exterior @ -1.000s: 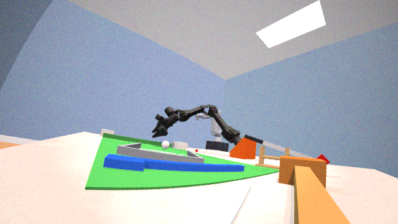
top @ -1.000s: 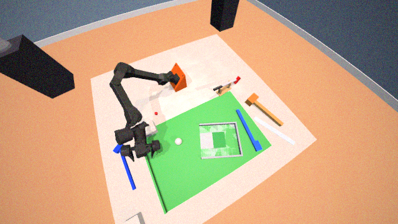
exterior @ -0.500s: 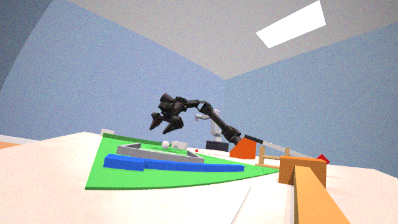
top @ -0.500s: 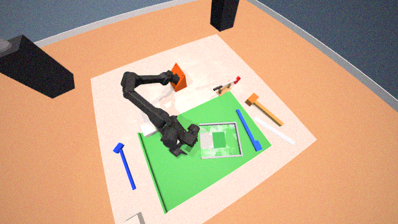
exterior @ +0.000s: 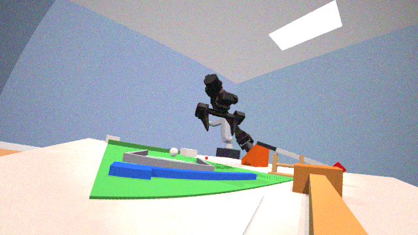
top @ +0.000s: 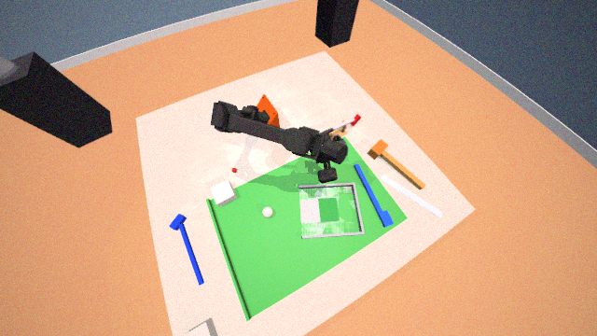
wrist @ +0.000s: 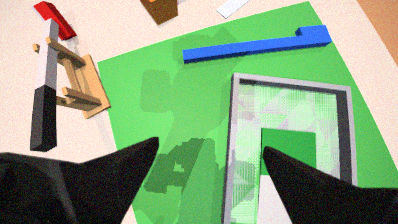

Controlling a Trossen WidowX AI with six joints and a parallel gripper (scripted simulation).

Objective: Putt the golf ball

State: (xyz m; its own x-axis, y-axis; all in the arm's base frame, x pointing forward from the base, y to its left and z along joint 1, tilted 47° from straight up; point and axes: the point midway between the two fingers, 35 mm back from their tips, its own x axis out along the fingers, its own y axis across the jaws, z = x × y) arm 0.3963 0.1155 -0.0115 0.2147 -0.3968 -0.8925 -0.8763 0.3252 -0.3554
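The red putter (top: 356, 120) (exterior: 339, 167) (wrist: 44, 117) rests on a wooden rack (exterior: 275, 163) (wrist: 97, 95), with red head, grey shaft and black grip. My gripper (exterior: 220, 132) (wrist: 211, 146) is open and empty, high above the green mat (top: 270, 271) (wrist: 125, 100). In the wrist view the putter lies left of and beyond the left finger. The white golf ball (top: 267, 212) (exterior: 174, 152) lies on the mat, outside the wrist view. A white ramp (top: 310, 211) leads to the raised green (top: 328, 210) (wrist: 290, 140) inside a grey wall (top: 358, 210) (exterior: 163, 161) (wrist: 232, 125).
A blue club (top: 373, 198) (exterior: 202, 175) (wrist: 250, 47) lies on the mat's right side. An orange mallet (top: 403, 170) and a white strip (top: 412, 196) lie beyond. A blue mallet (top: 191, 254), white block (top: 224, 192), small red cube (top: 234, 170) and orange wedge (top: 268, 112) (exterior: 258, 156) are also there.
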